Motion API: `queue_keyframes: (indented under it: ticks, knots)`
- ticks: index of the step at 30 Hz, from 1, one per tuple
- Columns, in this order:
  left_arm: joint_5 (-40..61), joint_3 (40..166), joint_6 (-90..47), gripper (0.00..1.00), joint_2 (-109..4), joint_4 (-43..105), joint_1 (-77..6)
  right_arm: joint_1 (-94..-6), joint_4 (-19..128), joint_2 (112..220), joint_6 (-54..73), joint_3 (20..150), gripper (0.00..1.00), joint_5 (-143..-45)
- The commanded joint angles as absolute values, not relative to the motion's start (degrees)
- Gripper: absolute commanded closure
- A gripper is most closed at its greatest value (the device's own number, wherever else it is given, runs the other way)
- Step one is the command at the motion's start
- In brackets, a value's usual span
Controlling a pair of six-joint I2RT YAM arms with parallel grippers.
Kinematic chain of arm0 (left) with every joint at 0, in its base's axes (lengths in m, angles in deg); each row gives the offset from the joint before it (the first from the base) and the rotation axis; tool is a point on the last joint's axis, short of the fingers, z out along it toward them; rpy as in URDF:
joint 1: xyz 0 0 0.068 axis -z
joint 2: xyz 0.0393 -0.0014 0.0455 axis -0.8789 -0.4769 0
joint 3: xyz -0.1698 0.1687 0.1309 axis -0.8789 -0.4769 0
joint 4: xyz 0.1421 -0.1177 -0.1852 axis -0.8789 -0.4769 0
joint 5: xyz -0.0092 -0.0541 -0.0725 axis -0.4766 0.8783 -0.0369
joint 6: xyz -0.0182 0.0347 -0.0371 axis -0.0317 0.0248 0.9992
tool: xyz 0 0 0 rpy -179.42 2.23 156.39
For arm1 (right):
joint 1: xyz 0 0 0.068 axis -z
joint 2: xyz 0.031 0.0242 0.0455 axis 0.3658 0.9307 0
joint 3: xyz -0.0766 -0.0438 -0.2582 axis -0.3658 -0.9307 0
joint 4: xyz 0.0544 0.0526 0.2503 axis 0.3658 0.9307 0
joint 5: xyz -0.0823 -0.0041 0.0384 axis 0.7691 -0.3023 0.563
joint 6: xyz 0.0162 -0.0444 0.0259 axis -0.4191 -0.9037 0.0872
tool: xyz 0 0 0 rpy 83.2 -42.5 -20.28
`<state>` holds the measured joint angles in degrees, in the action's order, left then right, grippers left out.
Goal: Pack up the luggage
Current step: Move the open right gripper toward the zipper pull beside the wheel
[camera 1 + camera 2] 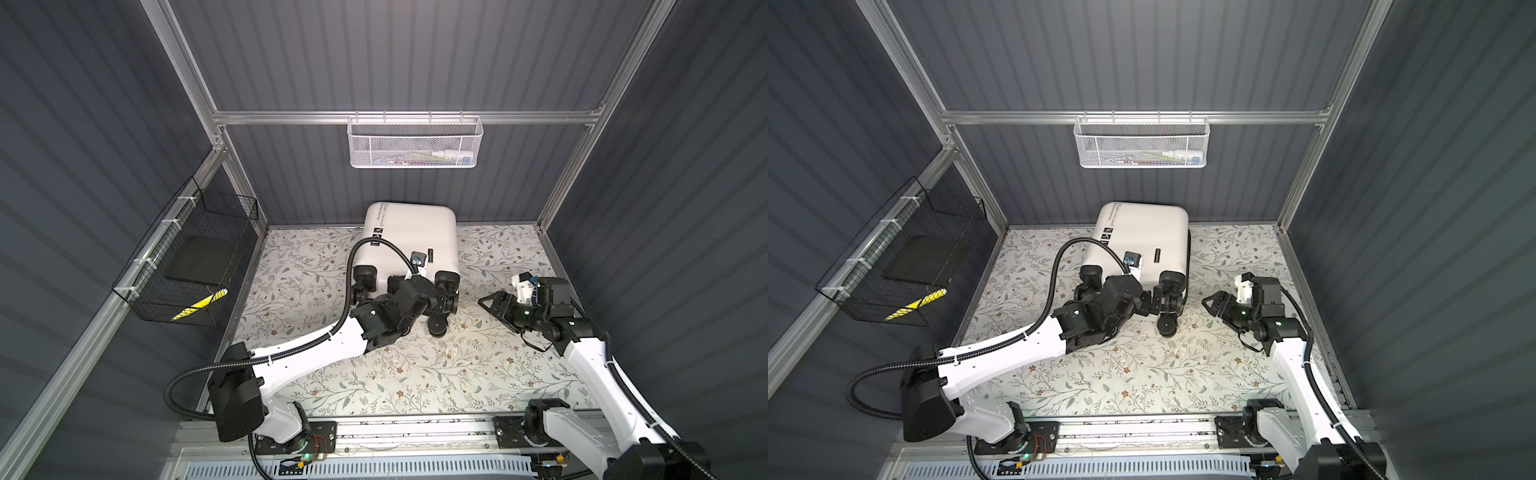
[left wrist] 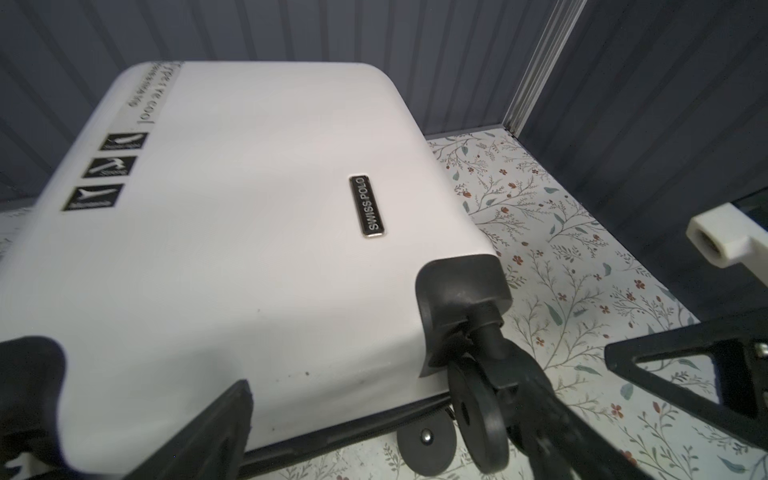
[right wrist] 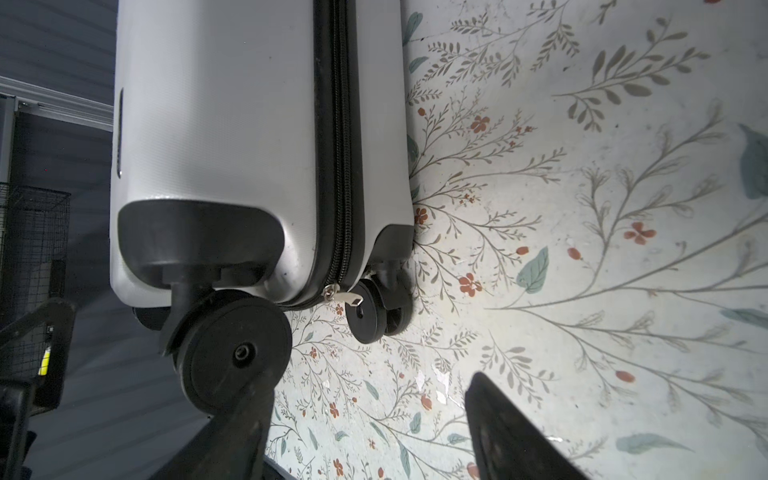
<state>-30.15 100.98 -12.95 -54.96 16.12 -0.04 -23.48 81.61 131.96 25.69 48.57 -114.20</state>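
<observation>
Pale floral-print sheeting covers the table (image 1: 415, 374) (image 1: 1142, 374).

1. The luggage (image 1: 411, 237) (image 1: 1142, 237) lies flat at the back centre of the table. Its top end is close to the back wall (image 1: 415, 62) and its wheel end faces the arms. The white shell faces up. The black zipper (image 3: 338, 166) along its side is closed.
2. The black wire basket (image 1: 187, 266) hangs on the left wall. The white mesh basket (image 1: 413, 143) hangs on the rail of the back wall. Both are well apart from the luggage.
3. The left pincer (image 1: 436, 299) (image 1: 1150, 303) (image 2: 384, 378) is at the wheel end of the luggage. Its jaws stand wide apart and grip nothing. In the left wrist view, one finger (image 2: 216, 432) is over the white shell (image 2: 249, 208) and the other is just beside a wheel (image 2: 478, 415). Contact with the wheel cannot be told.
4. The right pincer (image 1: 490, 305) (image 1: 1210, 303) (image 3: 365, 399) is above the table, to the right of the luggage and apart from it. Its jaws are parted and empty; bare table shows between them.
5. The nearest wheel (image 3: 232, 353) points at the right pincer.
6. The nameplate (image 2: 371, 206) reads "SWISS POLO".
7. The metal zipper pull (image 3: 338, 296) rests at the wheel-end corner.
</observation>
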Motion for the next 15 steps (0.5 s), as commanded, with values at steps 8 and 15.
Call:
queue_keyframes:
  ticks: [8,15]
  knots:
    - [-19.0,95.2,-2.1,0.0,-56.5,23.5,1.8,-25.6,83.6,124.9,24.0,40.9,0.25,-114.9]
    - [-24.4,101.3,-3.1,0.0,-63.6,19.6,5.1,-26.8,84.1,122.4,24.3,38.5,0.25,-114.2]
